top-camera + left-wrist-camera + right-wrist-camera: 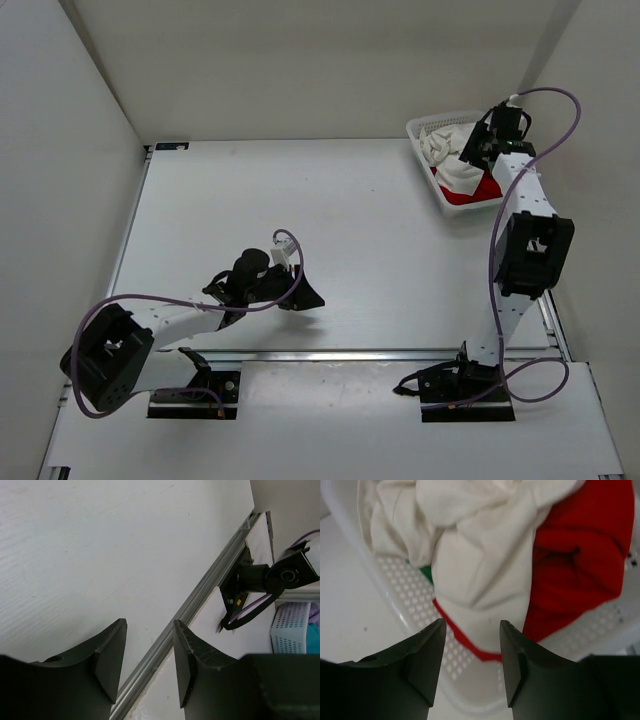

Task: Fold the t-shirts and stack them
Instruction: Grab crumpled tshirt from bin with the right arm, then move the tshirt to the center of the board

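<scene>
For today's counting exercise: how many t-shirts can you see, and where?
3, all in the basket: the white shirt on top, the red shirt beside and under it, a sliver of green shirt beneath the white. More may be hidden.

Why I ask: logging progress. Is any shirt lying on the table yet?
No, the white shirt and red shirt both lie in the basket; the table bears none.

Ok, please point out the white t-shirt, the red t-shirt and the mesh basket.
white t-shirt [480,580], right wrist view, bunched middle
red t-shirt [580,565], right wrist view, crumpled body
mesh basket [402,587], right wrist view, perforated wall
</scene>
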Robot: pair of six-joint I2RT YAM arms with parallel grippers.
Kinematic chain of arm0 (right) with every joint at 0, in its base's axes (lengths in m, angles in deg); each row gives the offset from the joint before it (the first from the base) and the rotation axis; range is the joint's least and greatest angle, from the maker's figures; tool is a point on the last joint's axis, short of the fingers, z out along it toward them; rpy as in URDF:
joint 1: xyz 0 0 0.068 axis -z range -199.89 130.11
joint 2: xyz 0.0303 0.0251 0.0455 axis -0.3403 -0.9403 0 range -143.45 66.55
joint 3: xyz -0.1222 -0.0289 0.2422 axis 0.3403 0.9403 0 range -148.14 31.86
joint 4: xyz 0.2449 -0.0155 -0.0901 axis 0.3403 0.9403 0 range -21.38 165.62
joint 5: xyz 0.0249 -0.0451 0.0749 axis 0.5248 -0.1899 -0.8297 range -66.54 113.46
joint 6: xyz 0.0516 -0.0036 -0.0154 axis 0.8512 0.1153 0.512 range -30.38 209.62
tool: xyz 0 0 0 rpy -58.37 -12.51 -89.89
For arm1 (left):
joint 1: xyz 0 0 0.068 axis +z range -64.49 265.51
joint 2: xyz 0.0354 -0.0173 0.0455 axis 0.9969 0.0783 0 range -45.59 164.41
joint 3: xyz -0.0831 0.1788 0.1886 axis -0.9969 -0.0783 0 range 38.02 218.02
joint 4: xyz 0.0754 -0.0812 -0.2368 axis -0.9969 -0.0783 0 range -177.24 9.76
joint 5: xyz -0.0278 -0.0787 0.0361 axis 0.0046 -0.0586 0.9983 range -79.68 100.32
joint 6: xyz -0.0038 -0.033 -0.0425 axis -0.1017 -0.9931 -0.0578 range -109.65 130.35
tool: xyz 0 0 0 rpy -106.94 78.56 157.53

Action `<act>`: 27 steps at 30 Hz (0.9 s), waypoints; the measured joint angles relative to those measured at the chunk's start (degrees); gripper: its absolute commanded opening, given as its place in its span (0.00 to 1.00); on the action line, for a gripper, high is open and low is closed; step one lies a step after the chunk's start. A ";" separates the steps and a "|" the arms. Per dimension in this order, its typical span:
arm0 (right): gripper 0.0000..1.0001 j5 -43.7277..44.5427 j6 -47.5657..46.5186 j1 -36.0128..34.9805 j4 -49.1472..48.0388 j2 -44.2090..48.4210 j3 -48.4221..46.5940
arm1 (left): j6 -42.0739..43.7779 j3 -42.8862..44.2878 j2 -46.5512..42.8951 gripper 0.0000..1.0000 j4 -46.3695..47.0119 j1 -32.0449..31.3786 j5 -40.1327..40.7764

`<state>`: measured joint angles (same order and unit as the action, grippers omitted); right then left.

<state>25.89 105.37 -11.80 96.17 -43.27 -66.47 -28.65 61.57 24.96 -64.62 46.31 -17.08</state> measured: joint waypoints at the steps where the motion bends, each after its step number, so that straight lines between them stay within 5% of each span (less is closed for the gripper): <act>1: 0.46 0.15 -0.26 0.24 0.09 -2.29 -2.58 | 0.00 0.00 0.31 0.53 0.15 -0.35 0.00; 4: 0.45 0.52 -1.01 0.61 0.83 -8.57 -9.51 | 0.00 0.00 1.36 0.53 0.59 -0.83 0.00; 7: 0.33 0.37 -1.51 0.98 2.47 -13.14 -14.21 | -0.02 0.00 2.49 0.52 1.01 -0.76 0.04; 9: 0.06 -0.11 -1.66 1.01 4.33 -15.96 -17.77 | -0.04 0.00 3.34 0.52 1.29 -0.52 0.02; 10: 0.00 -0.17 -1.62 1.01 5.62 -17.99 -20.76 | -0.04 0.00 3.69 0.53 1.36 -0.50 0.04; 19: 0.00 -0.22 -2.16 -0.28 15.43 -20.70 -38.07 | -0.94 0.42 4.52 0.52 1.53 0.07 0.02; 27: 0.00 -8.70 -2.38 -13.20 11.28 2.78 -37.83 | -3.76 0.94 2.03 0.55 1.25 4.85 -0.52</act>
<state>17.19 102.99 -25.00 107.45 -40.49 -104.30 -32.41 62.51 26.99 -63.38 51.16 -17.60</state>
